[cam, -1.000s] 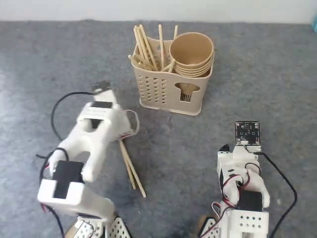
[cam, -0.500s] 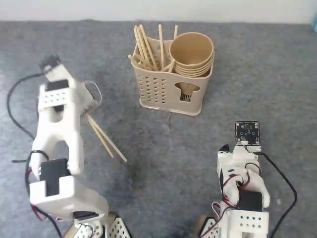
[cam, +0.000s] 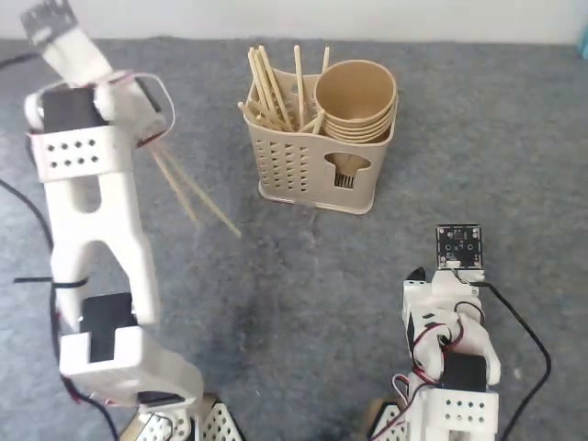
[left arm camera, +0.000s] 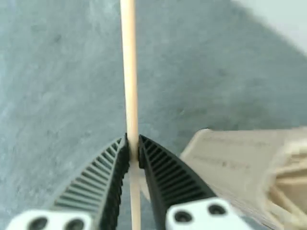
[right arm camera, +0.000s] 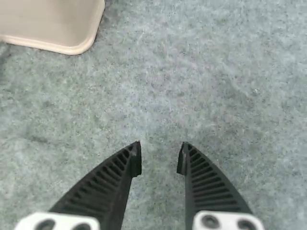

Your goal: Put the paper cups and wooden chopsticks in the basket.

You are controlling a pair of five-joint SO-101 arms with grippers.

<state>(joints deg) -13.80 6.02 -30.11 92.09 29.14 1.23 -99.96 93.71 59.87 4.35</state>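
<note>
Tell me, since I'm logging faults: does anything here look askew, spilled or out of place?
Nothing spilled or damaged. Only oddity: the wooden chopsticks in the left gripper hang slantwise in the air, while those in the basket splay unevenly beside the stacked paper cups.

Basket (cam: 317, 170): beige plastic, slotted walls, upright on the grey carpet at the far middle of the table.

Stack of cups (cam: 356, 92): tan paper, nested, mouths up. Seated in the basket on the right arm's side, rims above the basket's edge.

Bundle of chopsticks (cam: 273, 87): pale wood, standing on end in the basket on the left arm's side. Leaning, fanned at different angles, tips well above the rim.

Pair of chopsticks (cam: 193, 193): same pale wood, off the carpet, beside the basket but apart from it. Slanting downward, lower ends slightly spread. Clamped between the fingers of the left gripper (left arm camera: 133, 143).
</note>
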